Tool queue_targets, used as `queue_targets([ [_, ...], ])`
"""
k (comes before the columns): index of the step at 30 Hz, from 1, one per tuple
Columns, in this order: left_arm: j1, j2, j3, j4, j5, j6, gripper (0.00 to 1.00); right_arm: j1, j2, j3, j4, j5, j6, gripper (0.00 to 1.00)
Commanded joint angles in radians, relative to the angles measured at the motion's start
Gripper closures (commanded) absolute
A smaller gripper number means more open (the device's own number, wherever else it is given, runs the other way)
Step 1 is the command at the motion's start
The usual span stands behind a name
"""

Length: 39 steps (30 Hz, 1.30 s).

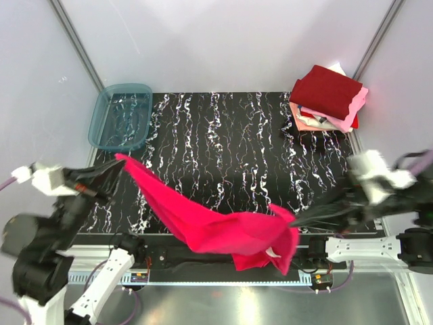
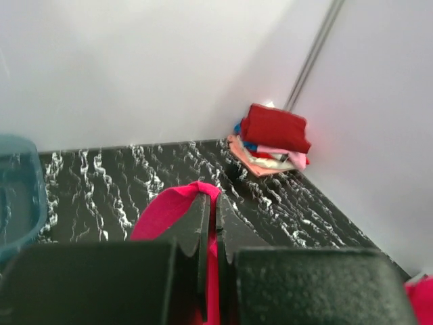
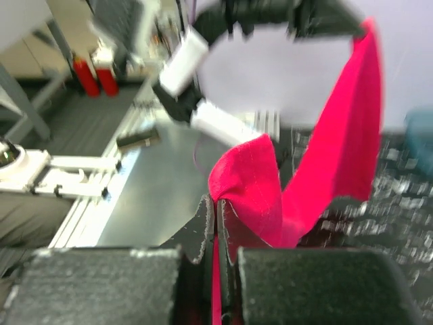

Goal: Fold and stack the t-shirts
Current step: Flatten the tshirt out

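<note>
bright pinkish-red cloth t-shirt (image 1: 216, 227) hangs stretched over 6 o'clock edge of black marbled worktop (image 1: 223, 135) | left end effector (image 1: 122, 161) clamped on its 9 o'clock end | right end effector (image 1: 292, 221) clamped on its 3 o'clock end

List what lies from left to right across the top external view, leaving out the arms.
blue-grey plastic tub → bright pinkish-red t-shirt → stack of folded t-shirts

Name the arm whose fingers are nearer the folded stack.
Right. The right fingers grip the pinkish-red shirt at the table's near edge, on the stack's side; the left fingers hold its other end across the table, by the tub.
</note>
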Motion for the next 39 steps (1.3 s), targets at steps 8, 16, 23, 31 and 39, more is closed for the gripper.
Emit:
queue_targets([
  [8,-0.002,0.068,0.301,0.154,0.072,0.089,1.00,0.004,-0.060,0.222,0.084,0.282,-0.214,1.00],
  [16,-0.001,0.468,0.362,0.153,-0.201,0.185,1.00,-0.019,0.081,-0.071,0.630,0.934,-0.898,1.00],
  [23,0.194,1.005,0.600,-0.080,-0.236,0.060,0.82,-0.854,0.448,-0.012,0.575,0.396,-0.512,1.00],
  [31,0.275,1.149,0.377,-0.056,-0.111,-0.065,0.01,-1.048,1.179,0.576,0.140,0.542,-0.076,0.00],
  [39,0.260,0.908,0.185,-0.027,-0.080,-0.066,0.01,-1.049,0.935,0.253,0.188,0.526,0.062,0.01],
])
